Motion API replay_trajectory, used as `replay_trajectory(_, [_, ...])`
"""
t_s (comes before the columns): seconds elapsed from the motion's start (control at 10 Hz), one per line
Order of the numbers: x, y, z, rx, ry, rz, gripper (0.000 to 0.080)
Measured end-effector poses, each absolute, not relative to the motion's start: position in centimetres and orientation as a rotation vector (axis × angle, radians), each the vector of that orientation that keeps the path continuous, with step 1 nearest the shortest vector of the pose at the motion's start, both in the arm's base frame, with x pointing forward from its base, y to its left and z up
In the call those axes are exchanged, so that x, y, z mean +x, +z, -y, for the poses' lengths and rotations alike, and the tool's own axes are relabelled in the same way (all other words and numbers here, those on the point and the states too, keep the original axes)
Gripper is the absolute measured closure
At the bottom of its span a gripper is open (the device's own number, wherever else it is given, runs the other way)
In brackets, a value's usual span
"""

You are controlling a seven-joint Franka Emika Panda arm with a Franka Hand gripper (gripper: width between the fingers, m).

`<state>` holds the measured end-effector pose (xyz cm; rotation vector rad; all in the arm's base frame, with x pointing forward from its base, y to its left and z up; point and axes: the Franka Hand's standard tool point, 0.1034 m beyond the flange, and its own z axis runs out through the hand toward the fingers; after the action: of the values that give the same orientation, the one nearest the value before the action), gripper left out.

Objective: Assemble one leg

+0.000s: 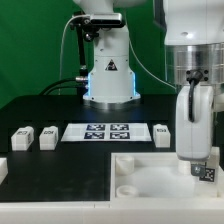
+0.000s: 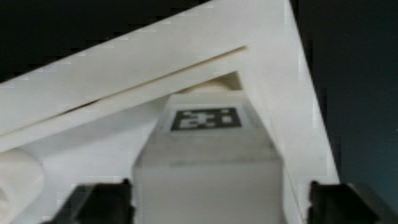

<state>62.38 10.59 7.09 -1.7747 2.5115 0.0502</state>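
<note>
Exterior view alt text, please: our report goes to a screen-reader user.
The gripper has let go of a white tagged leg, upright in a corner of the large white panel at the exterior view's right. Behind, three more small tagged blocks and the marker board lie in a row on the black table.

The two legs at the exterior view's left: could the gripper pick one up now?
Probably not yet: those legs lie unblocked, but the gripper hangs by the panel with another leg between its fingers.

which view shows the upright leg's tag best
The wrist view: the leg fills the frame between the end effector fingers, tag facing the camera. The exterior view shows only its lower end with a tag, in the panel.
</note>
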Motion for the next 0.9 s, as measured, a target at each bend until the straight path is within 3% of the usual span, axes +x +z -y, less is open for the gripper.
replay_trajectory(0.1, [62.3, 7.1, -11.0, -1.945, 0.025, -2.397, 0.0204])
replay_trajectory(0.3, [62.5, 7.1, -11.7, -2.395, -0.023, -1.957, 0.0162])
replay_trajectory(0.6, [62.5, 7.0, -11.3, -2.632, -0.036, -1.635, 0.0151])
replay_trajectory(0.9, [63.2, 7.5, -12.3, -3.017, -0.127, -0.754, 0.0151])
